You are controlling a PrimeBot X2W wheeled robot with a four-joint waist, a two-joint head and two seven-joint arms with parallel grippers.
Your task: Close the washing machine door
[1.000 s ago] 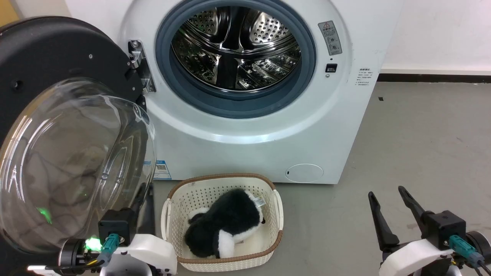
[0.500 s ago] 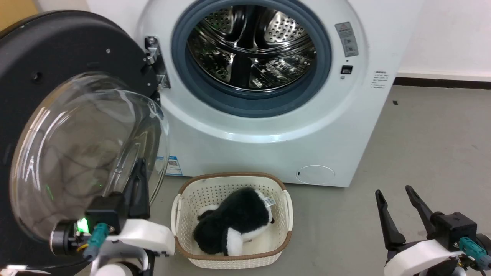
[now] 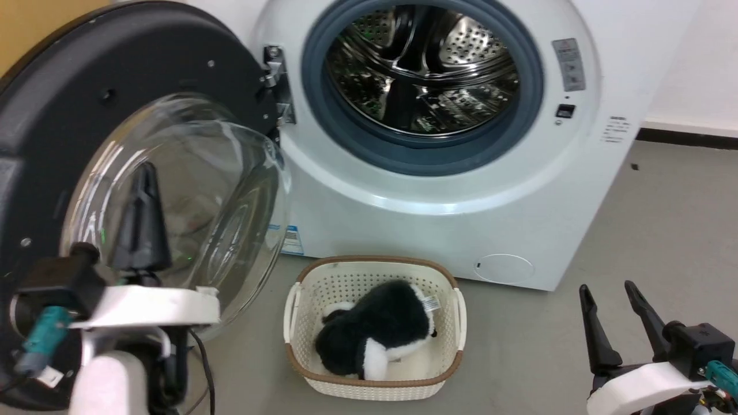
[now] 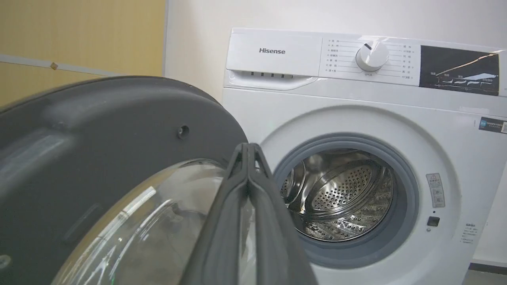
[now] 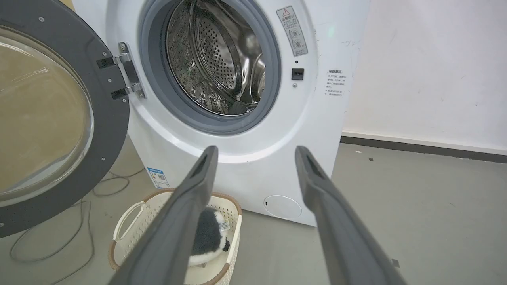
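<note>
Door (image 3: 52, 115) wide open at the left of the washer (image 3: 432, 219), bowl (image 3: 230, 173) facing the robot. Left gripper (image 3: 145, 173), fingers together, before the bowl; right gripper (image 3: 607, 287), fingers apart, well clear. Risk: a push from this side would swing the door wider or skid on glass.

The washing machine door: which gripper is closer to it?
Left. The left gripper is close before the door, at its glass; the right gripper hangs well away, beyond the basket.

Left arm (image 3: 150, 305) raised, left jaws pressed together; right arm (image 3: 640, 383) low, right jaws spread apart.
</note>
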